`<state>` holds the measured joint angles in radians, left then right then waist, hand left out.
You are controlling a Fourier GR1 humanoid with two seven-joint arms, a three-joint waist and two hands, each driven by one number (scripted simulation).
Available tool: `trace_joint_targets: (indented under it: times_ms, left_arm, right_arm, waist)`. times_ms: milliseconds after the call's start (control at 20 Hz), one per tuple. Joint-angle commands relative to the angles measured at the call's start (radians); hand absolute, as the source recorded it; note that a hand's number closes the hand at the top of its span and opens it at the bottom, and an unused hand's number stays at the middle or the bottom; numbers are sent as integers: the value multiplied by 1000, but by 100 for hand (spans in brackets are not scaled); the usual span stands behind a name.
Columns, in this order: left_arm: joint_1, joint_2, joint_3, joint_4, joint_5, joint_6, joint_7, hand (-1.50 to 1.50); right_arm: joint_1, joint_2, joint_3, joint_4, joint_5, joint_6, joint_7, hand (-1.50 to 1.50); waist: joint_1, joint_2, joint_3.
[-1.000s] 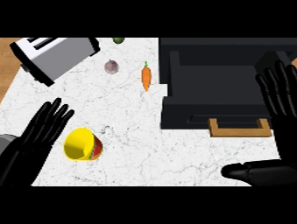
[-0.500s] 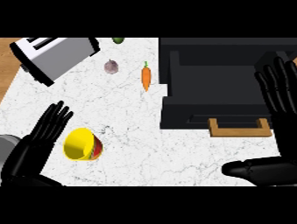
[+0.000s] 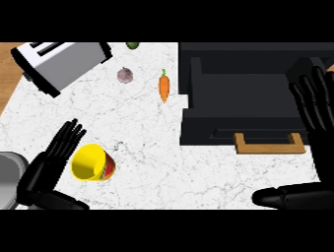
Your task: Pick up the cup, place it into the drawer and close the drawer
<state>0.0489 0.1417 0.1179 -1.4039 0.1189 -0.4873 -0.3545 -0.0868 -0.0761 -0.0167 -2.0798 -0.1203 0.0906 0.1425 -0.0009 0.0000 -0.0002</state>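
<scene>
Marble counter (image 3: 148, 162) bears an upright yellow cup (image 3: 91, 162) and open black drawer (image 3: 246, 96).

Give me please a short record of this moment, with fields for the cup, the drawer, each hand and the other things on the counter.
cup: yellow cup, standing upright on the white counter, not yet picked up
drawer: black drawer, open, with wooden handle
left hand: left hand open, just left of the cup
right hand: right hand open, over the drawer's right side
other things: toaster, carrot, garlic
</scene>
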Motion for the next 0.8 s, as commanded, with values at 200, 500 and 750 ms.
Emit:
trace_joint_targets:
  times_ms: [200, 500, 750]
  left_arm:
    - [-72, 34, 41, 177, -40, -18, -117, -150]
    - [-121, 16, 32, 356, -95, 11, -237, -150]
    - [-188, 39, 45, 516, -142, 39, -339, -150]
  right_arm:
    - [37, -28, -54, 3, -54, 60, -37, -150]
    - [4, -35, -62, -55, -87, 39, 74, -150]
    - [29, 1, -6, -25, -18, 37, -1, -150]
  waist:
    - [-1, 0, 0]
    - [-2, 0, 0]
    - [-3, 0, 0]
